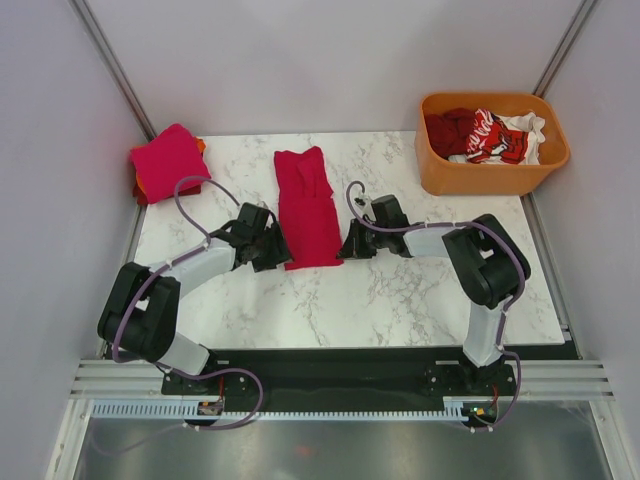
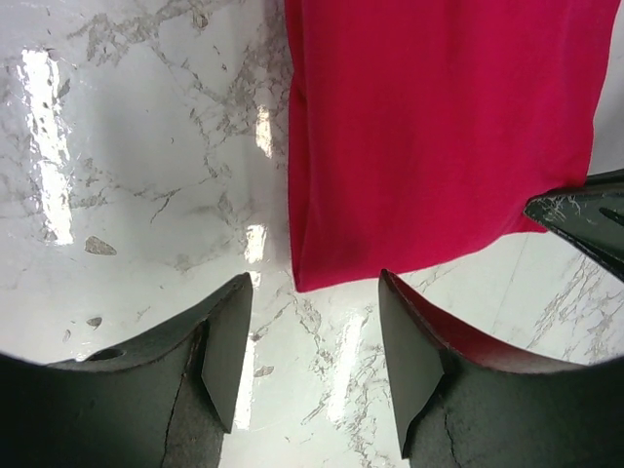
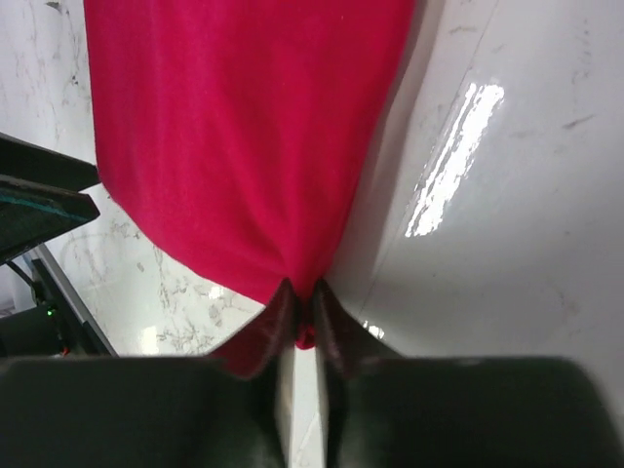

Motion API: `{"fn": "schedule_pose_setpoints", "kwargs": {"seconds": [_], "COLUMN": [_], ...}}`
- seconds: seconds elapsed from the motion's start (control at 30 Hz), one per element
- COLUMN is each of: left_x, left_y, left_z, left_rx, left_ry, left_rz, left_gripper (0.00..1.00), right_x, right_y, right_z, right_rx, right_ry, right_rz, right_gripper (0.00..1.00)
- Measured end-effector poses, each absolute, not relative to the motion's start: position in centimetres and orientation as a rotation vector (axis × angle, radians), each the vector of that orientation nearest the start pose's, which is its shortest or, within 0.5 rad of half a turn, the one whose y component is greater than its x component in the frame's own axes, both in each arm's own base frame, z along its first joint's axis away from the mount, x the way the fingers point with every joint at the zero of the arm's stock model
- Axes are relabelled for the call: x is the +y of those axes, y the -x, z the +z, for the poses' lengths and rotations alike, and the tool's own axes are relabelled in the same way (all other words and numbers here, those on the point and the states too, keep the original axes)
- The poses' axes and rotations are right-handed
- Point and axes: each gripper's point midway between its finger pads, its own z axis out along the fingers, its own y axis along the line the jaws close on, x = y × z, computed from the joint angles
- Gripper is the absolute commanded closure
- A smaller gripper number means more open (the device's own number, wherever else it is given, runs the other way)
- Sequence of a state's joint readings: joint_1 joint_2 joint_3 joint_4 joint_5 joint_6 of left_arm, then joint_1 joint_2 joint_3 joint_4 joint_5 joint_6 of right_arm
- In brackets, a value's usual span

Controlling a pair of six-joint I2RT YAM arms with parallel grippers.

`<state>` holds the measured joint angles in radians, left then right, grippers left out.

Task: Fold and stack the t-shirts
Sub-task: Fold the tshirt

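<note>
Crimson t-shirt (image 1: 305, 205) folded lengthwise, table (image 1: 400, 290) centre. Right gripper (image 3: 304, 292) pinches its 5 o'clock corner; left gripper (image 2: 314, 283) half open, empty, beside 7 o'clock corner.

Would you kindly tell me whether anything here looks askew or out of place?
Only mildly: the crimson t-shirt lies slightly slanted on the table, and its near right corner is puckered where the right gripper has its fingers shut on it. The left gripper is open, just short of the other corner.
</note>
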<state>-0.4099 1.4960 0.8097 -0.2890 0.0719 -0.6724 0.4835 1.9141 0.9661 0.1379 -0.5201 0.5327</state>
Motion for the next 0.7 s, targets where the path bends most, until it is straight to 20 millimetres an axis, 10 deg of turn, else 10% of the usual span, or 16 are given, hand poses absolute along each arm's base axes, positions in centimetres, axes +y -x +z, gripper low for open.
{"fn": "schedule_pose_setpoints", "kwargs": {"seconds": [0.7], "left_x": [-16.9], "left_y": [-29.7], "left_z": [2.4], "left_rx": [2.618], "left_ry": [0.385], "left_rz": [-0.477], "left_gripper": [0.50], "right_x": [29.0], "right_y": [-32.5], "right_z": [1.5], "right_rx": [2.478], "right_ry": [0.201], "right_rz": [1.092], "right_gripper": [1.00]}}
